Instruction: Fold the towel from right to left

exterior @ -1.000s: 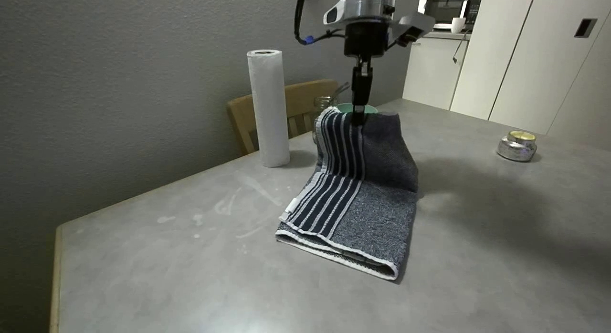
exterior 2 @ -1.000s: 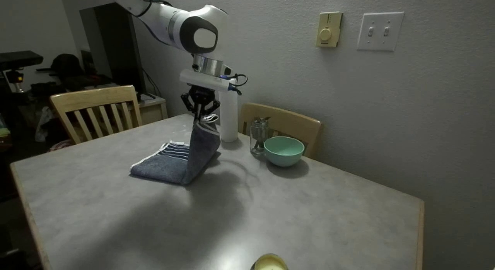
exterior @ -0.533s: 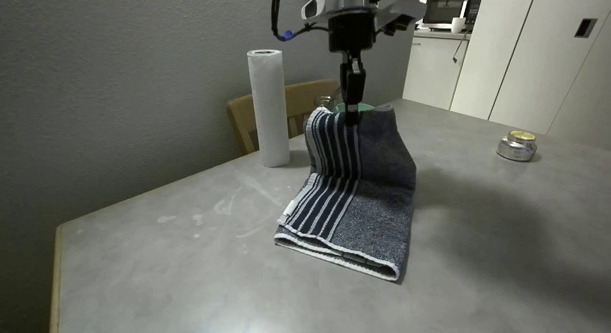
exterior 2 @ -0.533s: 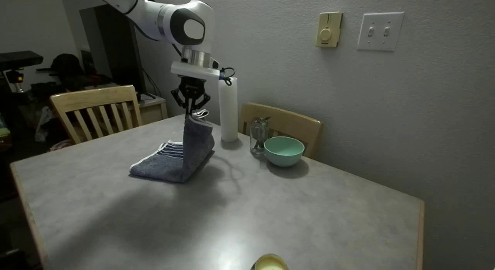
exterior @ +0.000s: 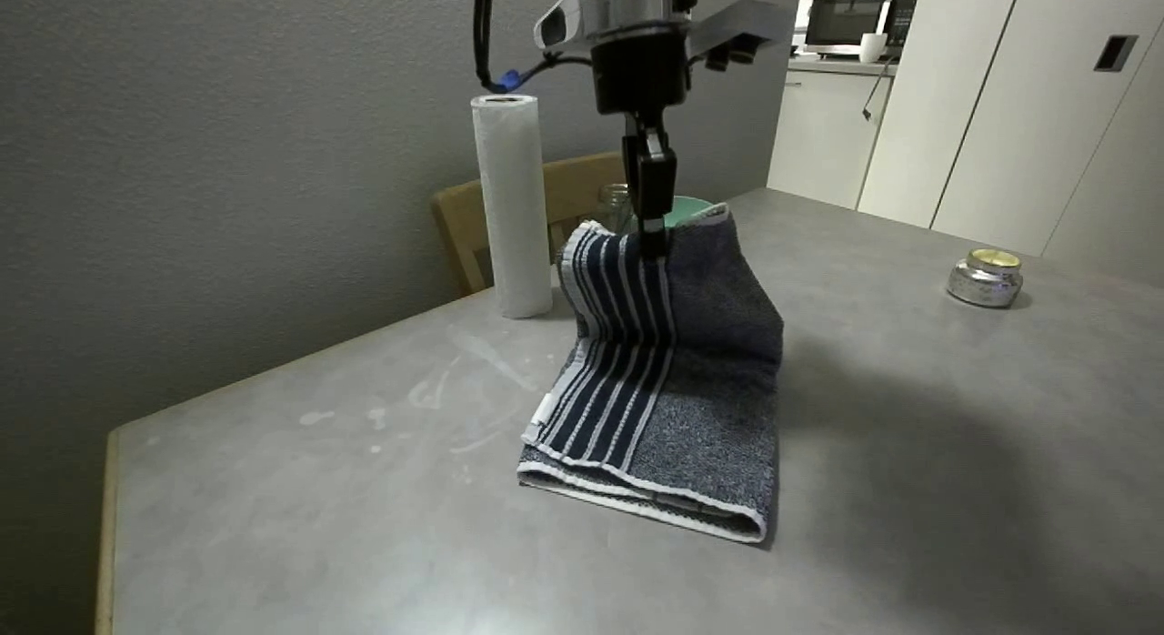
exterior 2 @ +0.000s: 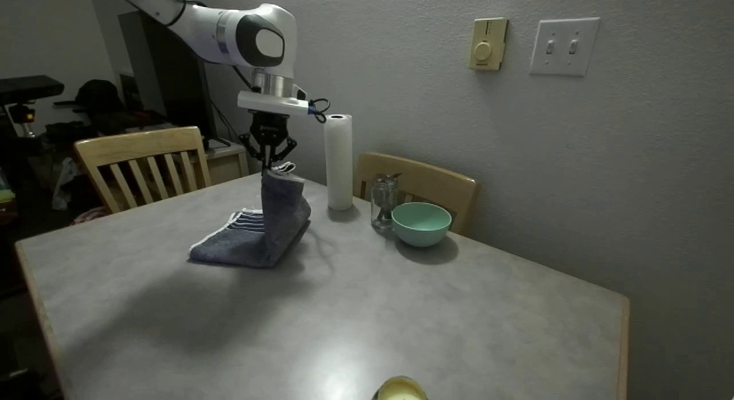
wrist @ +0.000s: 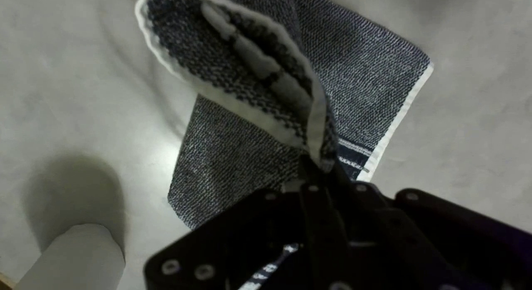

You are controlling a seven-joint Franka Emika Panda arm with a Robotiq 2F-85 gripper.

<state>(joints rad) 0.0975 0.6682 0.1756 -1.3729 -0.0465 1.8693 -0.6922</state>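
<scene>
One gripper [exterior 2: 266, 166] is pinching the raised end of the towel [exterior 2: 275, 216], whose flat part is lying on the tabletop [exterior 2: 401, 308] at the gripper's seven o'clock in an exterior view.

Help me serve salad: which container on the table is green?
The round bowl beside the clear glass jar; the squat jar is silvery and yellow-topped.

The white, rounded arm [exterior 2: 200, 33] bears 1 dark grey panel [exterior 2: 246, 42] around a pale oval [exterior 2: 269, 43]; below sits a silver collar [exterior 2: 273, 83]. Black cables [exterior: 483, 35] (blue at 1 spot) accompany the black tool [exterior 2: 266, 164], dotted with pale, round screws [wrist: 204, 272].
</scene>
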